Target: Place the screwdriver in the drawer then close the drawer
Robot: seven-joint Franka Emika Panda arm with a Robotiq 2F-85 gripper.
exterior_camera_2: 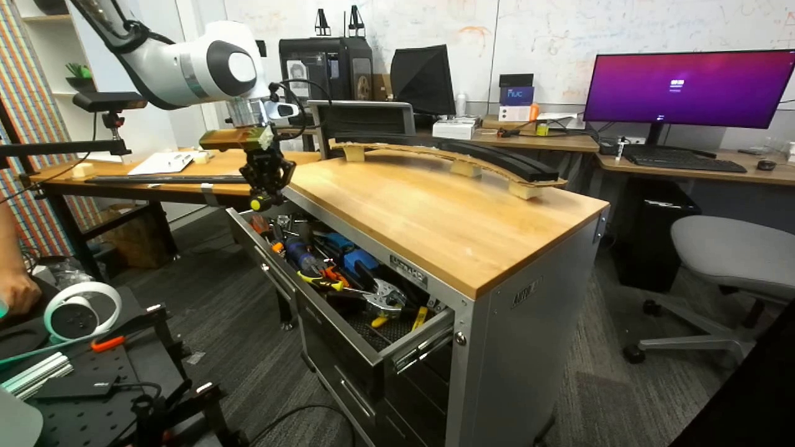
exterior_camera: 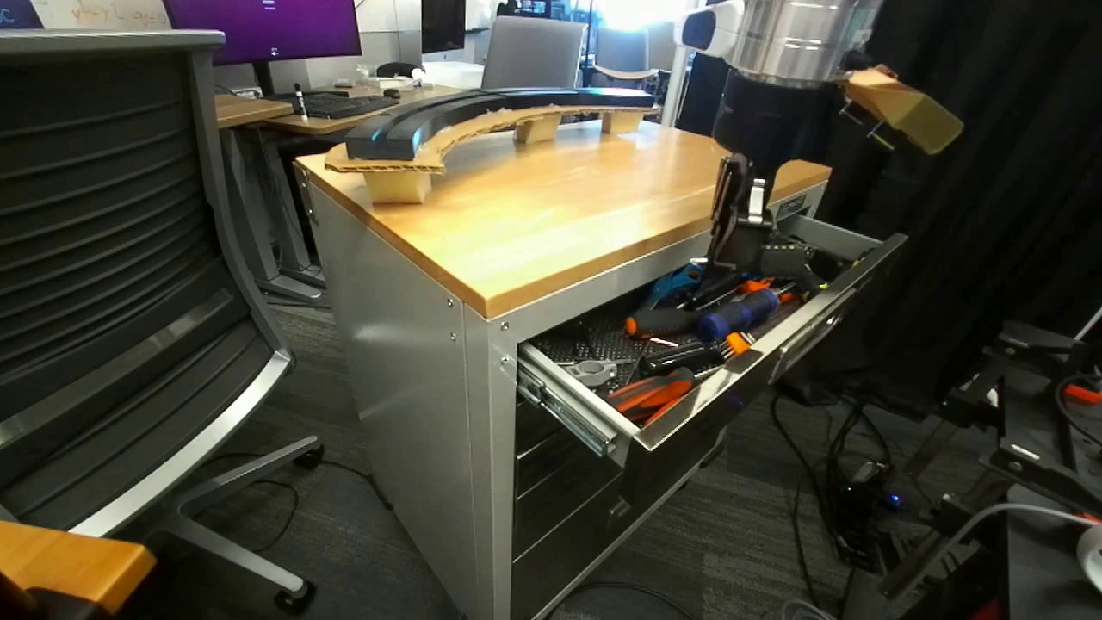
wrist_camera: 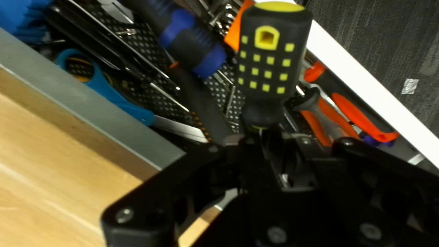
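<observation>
A stubby screwdriver (wrist_camera: pixel 271 56), its black handle dotted with yellow squares and capped in yellow, is clenched by its narrow end in the black, bolt-studded tool (wrist_camera: pixel 262 140) at bottom center of the wrist view. Behind it lies the grey metal drawer (wrist_camera: pixel 360 80), its rim bleached white along the right side, with a curved blue handle (wrist_camera: pixel 116 99) and bright blade (wrist_camera: pixel 178 127) at left, a thick dark grip (wrist_camera: pixel 193 43) banded in blue at upper center, and smooth red-orange handles (wrist_camera: pixel 362 116) at right. The honey-colored wood of the table (wrist_camera: pixel 44 161) fills the lower left.

In an exterior view, a glossy white arm (exterior_camera_2: pixel 168 68) reaches in from the upper left; the screwdriver's round yellow end shows beneath the tool, over the left part of the drawer, which stands open. A yellow-and-black handle (exterior_camera_2: pixel 320 282) lies inside near center, and the table's flat grey metal flank faces lower right.

In an exterior view, a curved black strip (exterior_camera: pixel 379 142) rests on ragged corrugated cardboard (exterior_camera: pixel 435 153) and pale blocks (exterior_camera: pixel 396 188) along the wooden top, upper center. The tool points down over the drawer right of center, where the screwdriver is hard to pick out. A chair (exterior_camera: pixel 95 215) with a ribbed back stands at left; a black curtain (exterior_camera: pixel 990 198) hangs at right.
</observation>
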